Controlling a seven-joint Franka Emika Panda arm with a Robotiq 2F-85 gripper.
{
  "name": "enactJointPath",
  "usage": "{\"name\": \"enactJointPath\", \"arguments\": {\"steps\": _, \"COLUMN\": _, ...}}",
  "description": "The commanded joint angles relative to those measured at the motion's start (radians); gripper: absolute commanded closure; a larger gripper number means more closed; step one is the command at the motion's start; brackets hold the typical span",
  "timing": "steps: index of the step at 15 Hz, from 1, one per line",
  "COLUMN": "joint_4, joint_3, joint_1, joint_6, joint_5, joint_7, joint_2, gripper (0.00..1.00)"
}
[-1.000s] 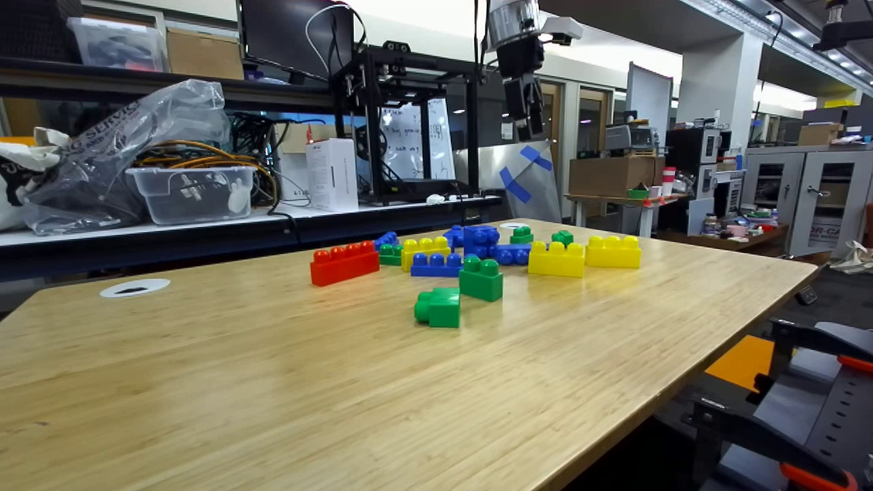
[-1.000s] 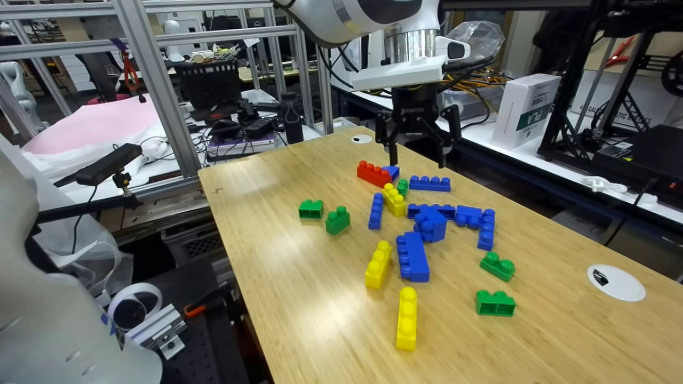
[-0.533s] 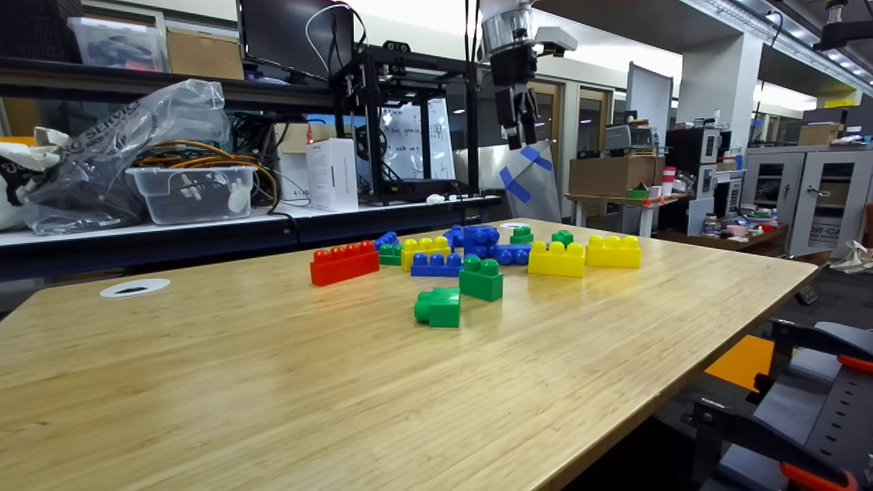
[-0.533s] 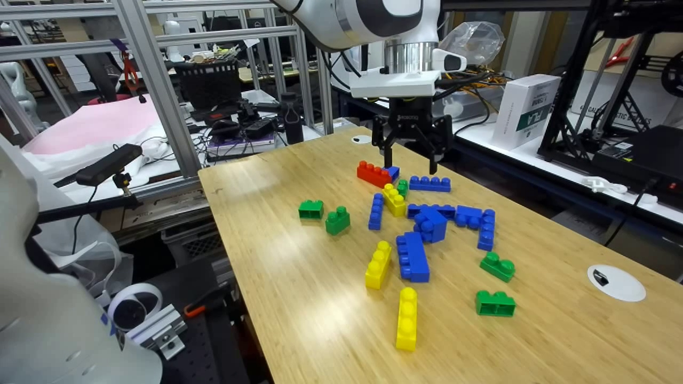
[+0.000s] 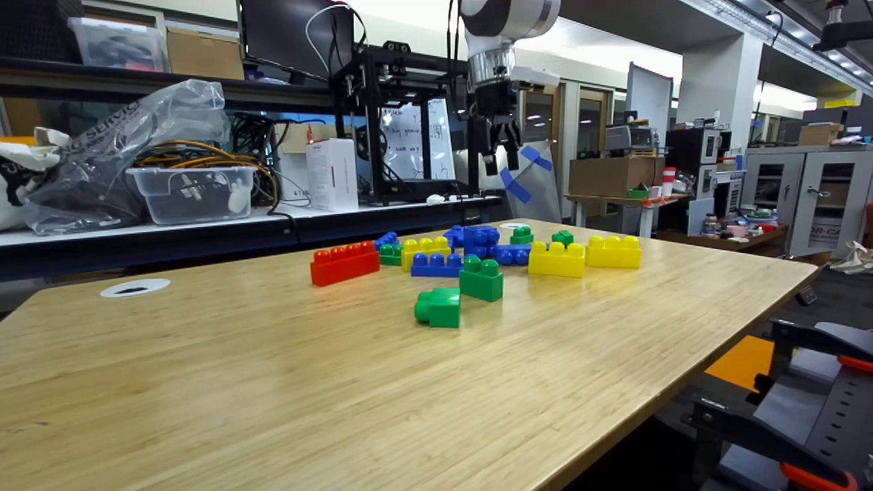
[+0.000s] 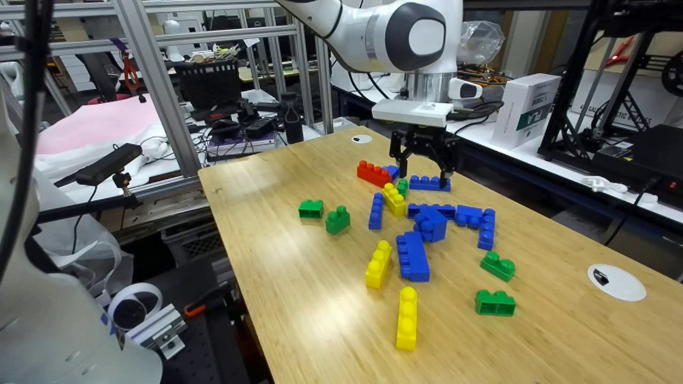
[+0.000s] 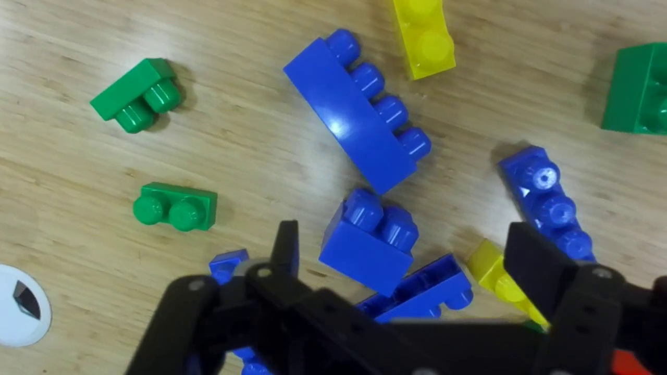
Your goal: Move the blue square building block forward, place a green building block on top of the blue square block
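On the wooden table (image 6: pixel 299 298), the chunky square royal-blue plastic brick (image 6: pixel 435 224) lies on its side with, seen from here, an empty black claw (image 6: pixel 423 179) spread wide at twelve o'clock and the darker-green plastic brick (image 6: pixel 311 206) at nine, so moving and stacking both seem undone.

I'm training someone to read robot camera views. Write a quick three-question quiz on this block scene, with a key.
1. Multiple choice: how does the blue square block lie? A) studs straight up; B) on its side; C) studs straight down.
2. True or false: the gripper is open and holds no block.
3. Count: how many yellow bricks show in an exterior view?

Key: 1. B; 2. true; 3. three.
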State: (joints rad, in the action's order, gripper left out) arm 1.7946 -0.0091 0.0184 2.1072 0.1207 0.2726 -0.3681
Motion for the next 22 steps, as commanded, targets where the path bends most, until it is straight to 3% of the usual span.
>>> {"name": "enactJointPath", "arguments": {"steps": 1, "joint_4": -0.117, "joint_3": 0.006, "joint_1": 0.025, "joint_6": -0.009, "joint_5": -0.038, "joint_7": -0.006, "joint_2": -0.108, "gripper": 0.0}}
{"name": "enactJointPath", "arguments": {"steps": 8, "joint_4": -0.271, "joint_3": 0.016, "joint_1": 0.052, "joint_6": -0.034, "joint_5": -0.168, "joint_7": -0.103, "joint_2": -0.251, "gripper": 0.0}}
{"name": "enactJointPath", "arguments": {"steps": 22, "joint_4": -0.309, "joint_3": 0.009, "joint_1": 0.043, "joint_6": -0.018, "joint_5": -0.205, "joint_7": -0.272, "joint_2": -0.348, "gripper": 0.0}}
